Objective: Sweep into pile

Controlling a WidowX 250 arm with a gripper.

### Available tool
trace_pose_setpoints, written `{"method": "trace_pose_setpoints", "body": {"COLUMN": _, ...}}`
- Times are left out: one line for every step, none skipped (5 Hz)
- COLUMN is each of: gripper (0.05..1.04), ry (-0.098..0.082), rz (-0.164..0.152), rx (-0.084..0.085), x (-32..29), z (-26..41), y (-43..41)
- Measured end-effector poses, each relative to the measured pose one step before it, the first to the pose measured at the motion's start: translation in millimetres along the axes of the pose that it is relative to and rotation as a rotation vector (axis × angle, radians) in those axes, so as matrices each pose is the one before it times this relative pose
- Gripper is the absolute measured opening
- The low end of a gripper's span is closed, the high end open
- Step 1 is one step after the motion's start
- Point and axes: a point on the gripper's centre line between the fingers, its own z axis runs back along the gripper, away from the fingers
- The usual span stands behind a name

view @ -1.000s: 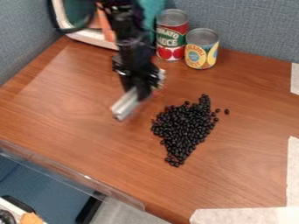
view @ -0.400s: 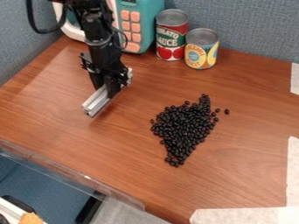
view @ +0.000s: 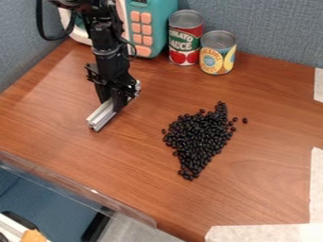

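The black gripper (view: 112, 100) hangs over the left part of the wooden table (view: 252, 189), shut on a silver metal bar (view: 102, 115). The bar slants down to the left from the gripper, at or just above the table top; which of the two I cannot tell. To the right of it, apart from the bar, black beans (view: 199, 139) lie in one dense patch, narrow at its upper and lower ends. A few loose beans (view: 245, 120) are at the patch's upper right.
Two cans, a red one (view: 185, 40) and a yellow one (view: 217, 54), stand at the back beside a teal toy microwave (view: 154, 23). White tape (view: 265, 233) marks the lower right edge. A clear plastic rim (view: 82, 189) runs along the lower left.
The gripper has moved left with the bar, away from the beans, then slightly down over the last half second. The bean patch looks the same.
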Motion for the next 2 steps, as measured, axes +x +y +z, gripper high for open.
{"method": "trace_pose_setpoints", "body": {"gripper": 0.721, "ry": 0.0018, "rz": 0.0106, "rx": -0.0227, "x": -4.33, "z": 0.84, "y": 3.24}}
{"method": "trace_pose_setpoints", "body": {"gripper": 0.981, "ry": -0.0575, "rz": 0.0149, "rx": 0.0090, "x": -8.53, "z": 36.08, "y": 7.81}}
